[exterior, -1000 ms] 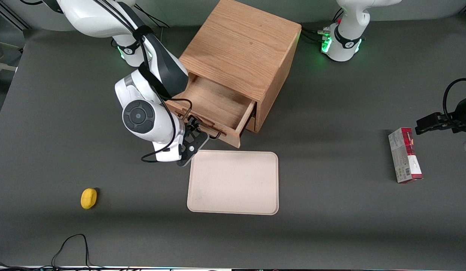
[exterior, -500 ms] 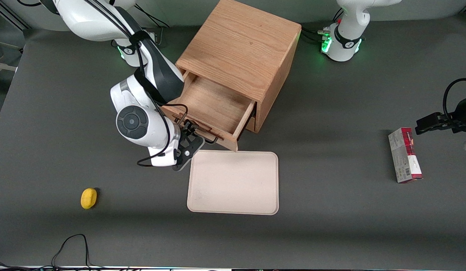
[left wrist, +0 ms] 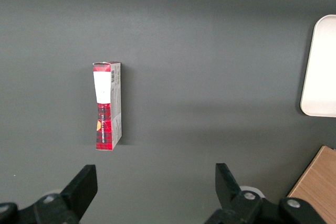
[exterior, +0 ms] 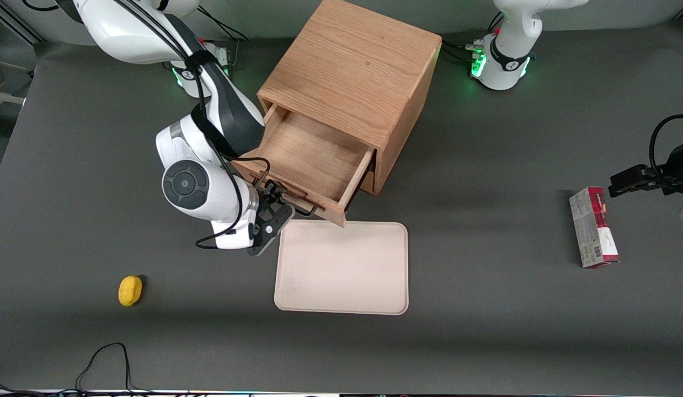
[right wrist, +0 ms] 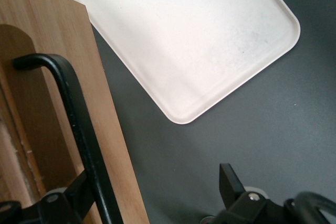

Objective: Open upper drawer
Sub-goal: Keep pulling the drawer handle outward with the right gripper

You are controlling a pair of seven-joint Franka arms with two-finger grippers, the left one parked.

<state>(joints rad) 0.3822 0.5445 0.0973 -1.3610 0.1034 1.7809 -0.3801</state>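
Note:
The upper drawer [exterior: 311,157] of the oak cabinet [exterior: 352,71] stands pulled well out, its bare wooden inside showing. The corner of its front nearest the front camera overhangs the tray's edge. Its black bar handle [exterior: 300,208] runs along the drawer front [right wrist: 58,51]. My right gripper [exterior: 271,205] is at the handle, open. In the right wrist view the handle [right wrist: 79,124] passes just inside one finger [right wrist: 79,195], which sits between the bar and the wood. The other finger [right wrist: 227,179] hangs free over the dark table. The gripper [right wrist: 156,179] holds nothing between its jaws.
A cream tray [exterior: 341,267] lies on the table just in front of the drawer, also seen as the tray [right wrist: 184,35] from the wrist. A small yellow object [exterior: 130,290] sits toward the working arm's end. A red and white box [exterior: 593,227] lies toward the parked arm's end.
The drawer has slid farther out of the cabinet, toward the front camera. My gripper and wrist moved the same way with the handle.

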